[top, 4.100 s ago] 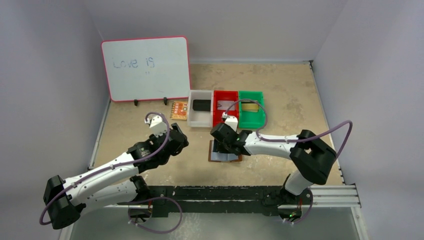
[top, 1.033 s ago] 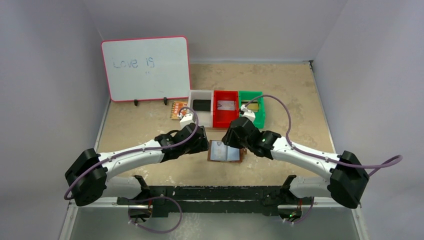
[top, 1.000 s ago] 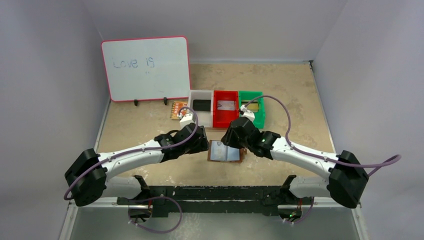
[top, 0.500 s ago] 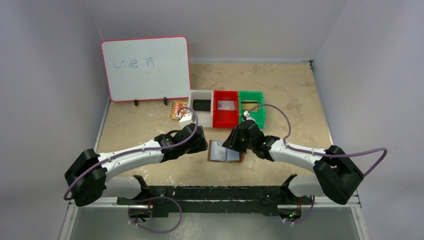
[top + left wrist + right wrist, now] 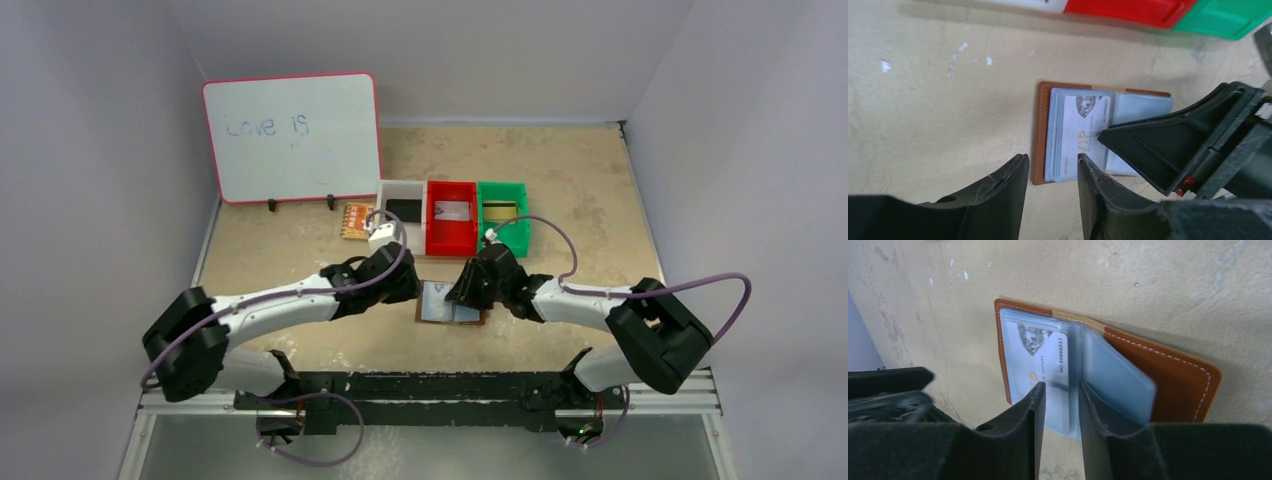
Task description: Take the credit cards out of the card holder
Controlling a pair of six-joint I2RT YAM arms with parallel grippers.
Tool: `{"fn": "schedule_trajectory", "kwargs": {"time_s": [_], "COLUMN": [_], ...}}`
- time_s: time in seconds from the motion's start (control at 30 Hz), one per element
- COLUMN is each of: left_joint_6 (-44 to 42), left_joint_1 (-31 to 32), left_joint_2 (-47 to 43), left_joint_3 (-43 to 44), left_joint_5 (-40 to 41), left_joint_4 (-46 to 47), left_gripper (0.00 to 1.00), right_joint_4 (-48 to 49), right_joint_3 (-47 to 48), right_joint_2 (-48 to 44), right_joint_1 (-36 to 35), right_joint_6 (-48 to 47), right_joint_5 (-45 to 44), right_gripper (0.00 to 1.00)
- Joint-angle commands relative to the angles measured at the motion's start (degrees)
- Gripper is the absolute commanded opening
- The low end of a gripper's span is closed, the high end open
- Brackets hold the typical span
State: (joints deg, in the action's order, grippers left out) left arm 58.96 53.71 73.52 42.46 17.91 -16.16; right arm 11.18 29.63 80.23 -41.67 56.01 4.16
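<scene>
The holder (image 5: 450, 305) lies open and flat on the table (image 5: 560, 180), just near of the red bin (image 5: 450, 185), between the two grippers. Its brown leather looks soft and light, so I judge it will slide or lift if a card is tugged with nothing pinning it. The clear pockets look floppy. A pale card (image 5: 1083, 120) marked VIP lies over the left half. Thin, stiff and slick, it is best pinched at a free edge. Whether more cards sit beneath it cannot be told.

The left gripper (image 5: 1051, 159) hangs over the holder's left edge, fingers moderately apart with nothing between them. The right gripper (image 5: 1062, 387) is angled in from the right, fingers only a narrow gap apart, tips low over the card near the fold. It does not seem to hold the card, though contact is hard to judge.

Far of the holder three bins stand side by side. The white bin (image 5: 402, 184) has a flat black thing (image 5: 403, 209) in it, the red bin a whitish card (image 5: 452, 211), the green bin (image 5: 503, 187) a yellowish flat thing (image 5: 500, 211).
</scene>
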Motion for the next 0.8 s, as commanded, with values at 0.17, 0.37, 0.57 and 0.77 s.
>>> {"fn": "schedule_trajectory", "kwargs": {"time_s": [0.17,0.37,0.57,0.77], "left_joint_6": [-3.1,-3.3,-3.3,-2.3], "left_joint_1": [3.4,4.0,4.7,5.1], "left_joint_2": [11.8,14.1,16.4,15.6], "left_joint_3": [7.0,7.5,7.6,6.8], "left_joint_5": [-7.8,-8.0,-6.6,-2.5], "left_joint_4": [5.8,6.2,4.8,0.7], "left_gripper": [0.34,0.31,0.23,0.17], "right_joint_4": [13.4,16.0,17.8,18.8], "right_joint_3": [-7.8,-8.8,-9.1,-6.9], "right_joint_2": [1.2,2.4,3.6,7.7], "right_joint_1": [4.5,5.2,5.4,5.4], "right_joint_6": [2.7,3.0,3.0,-1.0], "right_joint_5": [7.4,9.4,10.8,12.8], "right_gripper": [0.27,0.20,0.18,0.19]}}
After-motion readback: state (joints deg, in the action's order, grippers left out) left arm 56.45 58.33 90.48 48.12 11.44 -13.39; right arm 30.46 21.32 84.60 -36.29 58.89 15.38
